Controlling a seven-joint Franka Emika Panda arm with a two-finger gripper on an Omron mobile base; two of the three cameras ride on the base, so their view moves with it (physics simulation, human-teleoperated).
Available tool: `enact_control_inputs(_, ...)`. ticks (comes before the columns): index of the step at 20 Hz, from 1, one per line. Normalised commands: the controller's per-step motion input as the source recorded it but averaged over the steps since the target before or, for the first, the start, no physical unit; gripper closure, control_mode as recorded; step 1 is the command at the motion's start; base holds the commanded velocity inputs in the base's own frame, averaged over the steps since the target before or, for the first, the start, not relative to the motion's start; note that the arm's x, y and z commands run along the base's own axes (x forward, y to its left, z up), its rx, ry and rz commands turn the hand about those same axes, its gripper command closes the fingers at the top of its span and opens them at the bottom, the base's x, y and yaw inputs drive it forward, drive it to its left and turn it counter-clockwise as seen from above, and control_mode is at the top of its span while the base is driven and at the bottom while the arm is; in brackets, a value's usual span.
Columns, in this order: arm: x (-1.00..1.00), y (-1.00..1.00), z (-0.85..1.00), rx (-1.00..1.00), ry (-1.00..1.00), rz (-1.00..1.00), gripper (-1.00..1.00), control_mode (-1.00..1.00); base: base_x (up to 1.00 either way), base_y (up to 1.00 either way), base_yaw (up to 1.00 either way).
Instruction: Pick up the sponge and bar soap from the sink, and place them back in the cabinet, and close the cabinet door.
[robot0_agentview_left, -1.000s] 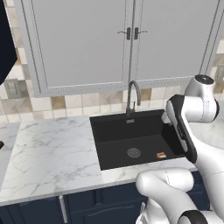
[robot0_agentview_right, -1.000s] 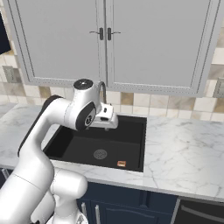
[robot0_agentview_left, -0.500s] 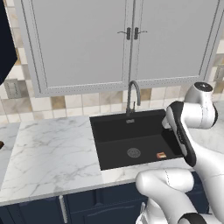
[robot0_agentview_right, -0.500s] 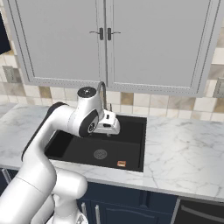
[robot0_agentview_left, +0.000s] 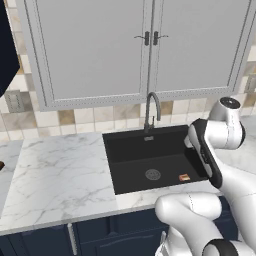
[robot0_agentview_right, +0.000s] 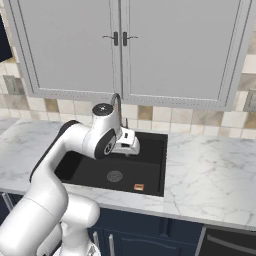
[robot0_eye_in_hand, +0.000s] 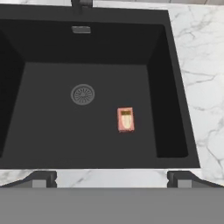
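The hand (robot0_eye_in_hand: 111, 177) is held wide open and empty above the front edge of the sink (robot0_eye_in_hand: 166, 87), looking down into it. The soap (robot0_eye_in_hand: 125, 119) is seen lying flat on the sink floor, ahead of the hand and a little to one side, near the drain (robot0_eye_in_hand: 82, 94). In the hand view its long axis runs away from the hand, across the line between the two fingertips. Nothing is standing between the hand and the soap. The tap (robot0_agentview_left: 151, 107) is placed at the far rim, well apart. No sponge can be seen in the sink. The marble worktop (robot0_agentview_left: 60, 175) lies around the sink.

Bar soap (robot0_eye_in_hand: 125, 119) flat on sink (robot0_eye_in_hand: 157, 65) floor.
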Motion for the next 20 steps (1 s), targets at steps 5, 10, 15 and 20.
enact_control_inputs(5, 0.2, -0.11, 0.0, 0.0, 0.0, 0.0, -1.0, -1.0, 0.0, 0.0, 0.0)
enact_control_inputs(10, 0.14, -0.02, 0.0, 0.0, 0.05, 0.0, -1.0, -1.0, 0.0, 0.0, 0.0)
enact_control_inputs(15, 0.11, 0.0, 0.0, 0.0, 0.07, 0.0, -1.0, -1.0, 0.0, 0.0, 0.0)
enact_control_inputs(20, 0.1, -0.03, 0.0, 0.0, 0.05, 0.0, -1.0, -1.0, 0.0, 0.0, 0.0)
